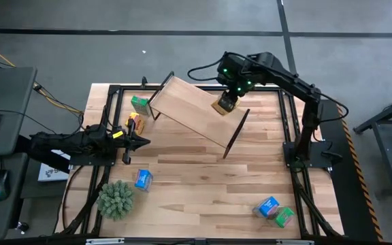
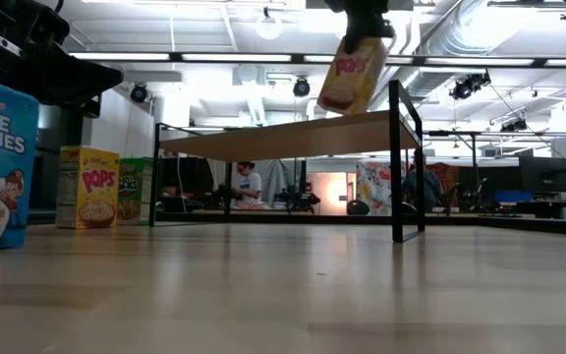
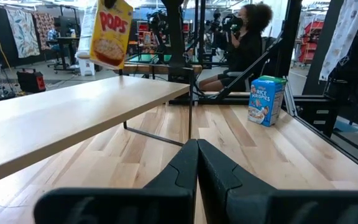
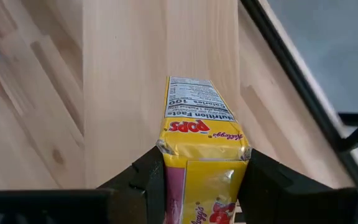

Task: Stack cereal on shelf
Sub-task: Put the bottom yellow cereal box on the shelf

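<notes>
Our right gripper point(image 4: 201, 171), clamped on the yellow Pops box point(image 4: 204, 143), should lower it level and upright onto the shelf point(image 1: 196, 109) before releasing.

Shelf point(image 1: 192, 112) top bare beneath the right claw point(image 1: 225, 103) — black end frames point(image 1: 235, 133) flank it.

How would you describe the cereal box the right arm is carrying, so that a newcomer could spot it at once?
Find the shelf, the long light-wood plank lying slantwise across the table's far half. Above its right end hangs the right gripper, its jaws shut on a yellow Pops box held clear of the plank. It is the only box in the air; the other yellow one stands on the table beside a green box.
</notes>
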